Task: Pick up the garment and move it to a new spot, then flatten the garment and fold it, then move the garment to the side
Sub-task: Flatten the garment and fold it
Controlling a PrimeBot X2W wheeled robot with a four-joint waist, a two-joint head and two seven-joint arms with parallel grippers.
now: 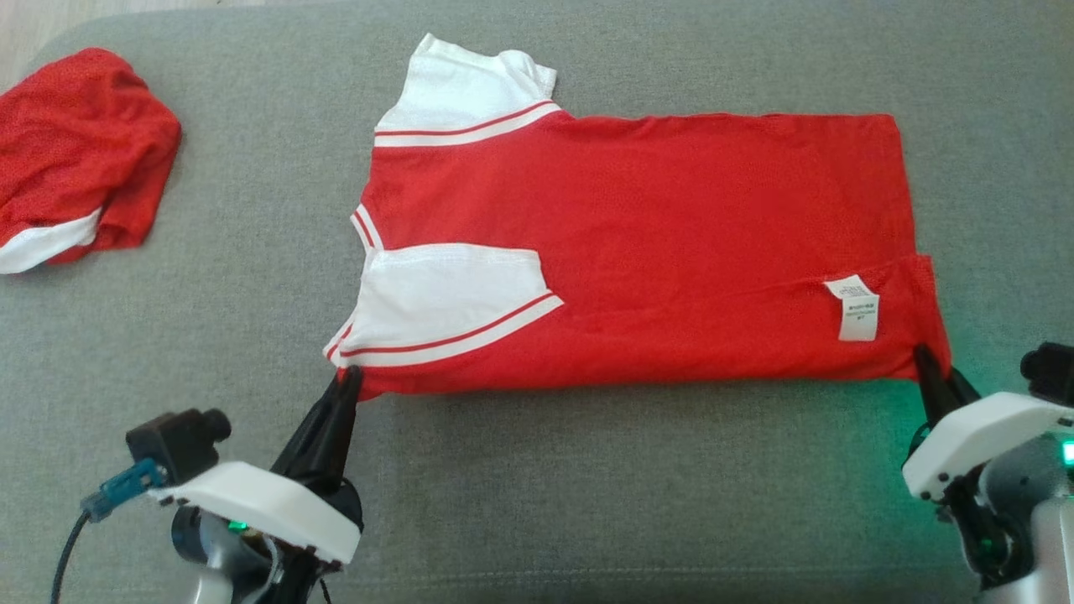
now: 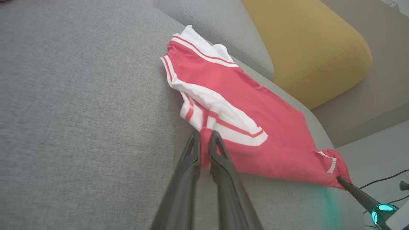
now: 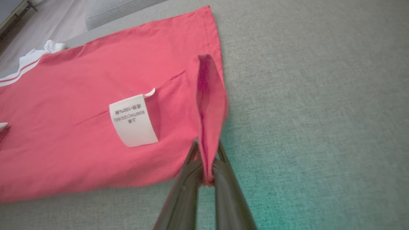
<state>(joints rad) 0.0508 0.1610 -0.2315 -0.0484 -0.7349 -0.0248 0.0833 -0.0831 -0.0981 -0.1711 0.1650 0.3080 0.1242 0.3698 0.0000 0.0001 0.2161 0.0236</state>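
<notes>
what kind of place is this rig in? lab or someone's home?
Probably a home living room, or a mock-up of one. The red-and-white T-shirt lies on a grey woven-fabric sofa seat, with a mustard-yellow upholstered cushion nearby and pale wooden floor beyond.

This looks like a home living room. A broad grey woven-fabric sofa seat [image 1: 537,503] carries everything. Past its far edge sit a matching grey seamed cushion [image 2: 223,28] and a rounded mustard-yellow fabric cushion [image 2: 306,44]. Pale wood-grain flooring [image 1: 33,21] shows beyond the seat's far left corner. Household laundry lies on the seat: a red-and-white short-sleeved shirt [image 1: 638,252] and, at the left edge, a crumpled red mesh garment [image 1: 75,143].
</notes>
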